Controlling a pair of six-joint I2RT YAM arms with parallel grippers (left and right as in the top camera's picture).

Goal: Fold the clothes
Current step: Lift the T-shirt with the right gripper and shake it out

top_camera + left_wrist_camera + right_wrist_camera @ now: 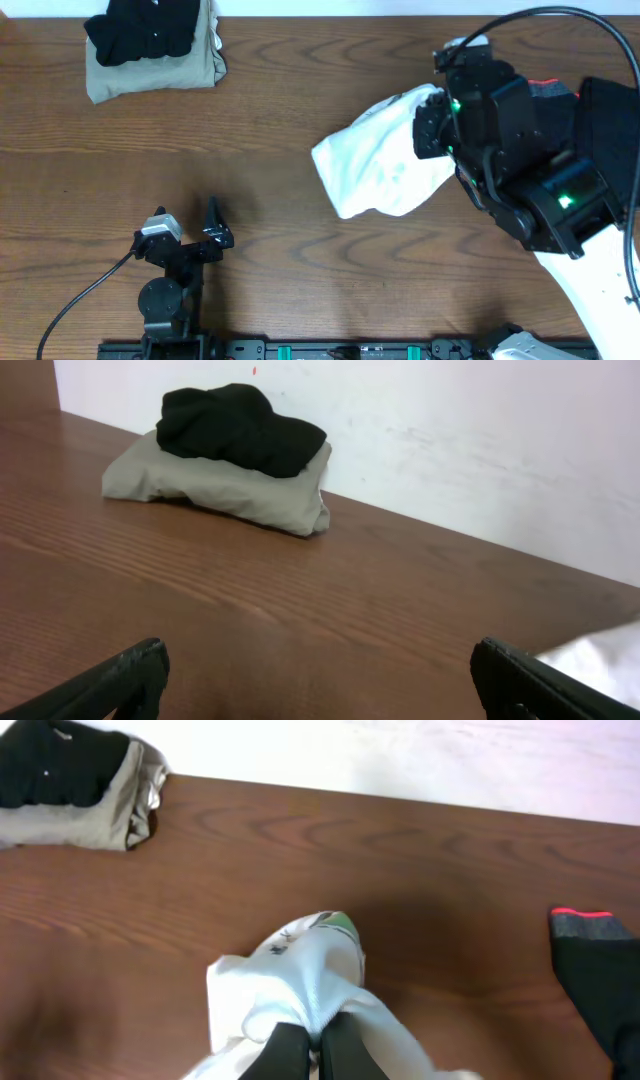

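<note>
A bunched white shirt [385,155] lies right of the table's middle, one end lifted under my right arm. My right gripper [312,1042] is shut on the white shirt [300,985], pinching a fold near its collar. At the back left sits a folded khaki garment [150,68] with a black garment [140,28] on top; the same khaki garment [215,485] and black garment [240,428] show by the wall in the left wrist view. My left gripper [195,235] rests open and empty near the front edge, far from the shirt. Its fingers [135,675] stand wide apart.
A dark garment with a red edge [590,960] lies at the right, partly under my right arm. A white wall [450,430] runs behind the table. A black cable [75,305] trails from the left arm's wrist.
</note>
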